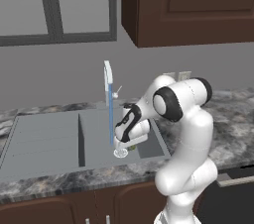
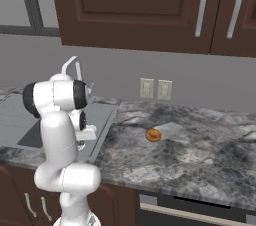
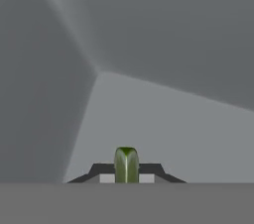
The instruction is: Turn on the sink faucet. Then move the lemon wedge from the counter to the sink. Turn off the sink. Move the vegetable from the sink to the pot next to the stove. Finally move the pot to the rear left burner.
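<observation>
Water [image 1: 110,119] is running from the faucet [image 1: 108,77], so step one looks done, and the gripper [image 3: 126,181] is pinching the lemon wedge [image 3: 126,164] between narrow jaws, hanging low inside the sink [image 1: 44,141] with bare basin floor ahead; release, shutoff and pot moves remaining.

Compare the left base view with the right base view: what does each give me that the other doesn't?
Left base view: water streaming from the sink faucet to the drain, both basins of the sink, and the arm low in the right basin. Right base view: an orange-brown thing on the counter, two wall outlets, cabinet handles. Both show faucet, sink, counter and arm.
</observation>
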Available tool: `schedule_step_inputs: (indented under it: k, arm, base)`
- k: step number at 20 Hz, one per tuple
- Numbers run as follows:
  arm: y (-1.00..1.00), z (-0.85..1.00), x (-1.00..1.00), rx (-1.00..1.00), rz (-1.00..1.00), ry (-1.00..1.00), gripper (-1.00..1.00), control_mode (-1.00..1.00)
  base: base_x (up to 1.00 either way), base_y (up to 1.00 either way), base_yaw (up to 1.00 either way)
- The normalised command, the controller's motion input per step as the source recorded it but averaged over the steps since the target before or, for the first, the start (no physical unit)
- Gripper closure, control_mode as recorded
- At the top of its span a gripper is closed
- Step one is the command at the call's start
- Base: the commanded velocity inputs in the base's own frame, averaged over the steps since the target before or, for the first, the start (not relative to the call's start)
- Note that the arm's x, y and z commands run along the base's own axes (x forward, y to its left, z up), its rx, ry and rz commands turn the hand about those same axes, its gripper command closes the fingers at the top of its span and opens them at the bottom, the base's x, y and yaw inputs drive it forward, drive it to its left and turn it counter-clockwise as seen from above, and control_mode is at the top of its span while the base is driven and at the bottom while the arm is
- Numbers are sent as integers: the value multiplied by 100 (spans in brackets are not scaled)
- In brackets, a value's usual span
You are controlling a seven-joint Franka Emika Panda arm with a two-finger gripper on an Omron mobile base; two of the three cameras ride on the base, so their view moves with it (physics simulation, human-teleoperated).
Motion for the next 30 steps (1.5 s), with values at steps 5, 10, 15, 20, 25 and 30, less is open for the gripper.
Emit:
schedule_step_inputs:
  k: [5,10,15,20,25,30]
  arm:
    - [4,-17,29,0,0,0,100,-100]
    - [8,-22,34,0,0,0,100,-100]
    - [9,-29,32,0,0,0,100,-100]
    - [8,-28,18,0,0,0,100,-100]
    - [0,-24,0,0,0,0,100,-100]
    - [0,-2,0,0,0,2,-100,-100]
  base:
    - [0,0,0]
    - [0,0,0]
    - [0,0,0]
    - [0,0,0]
    - [0,0,0]
    - [0,0,0]
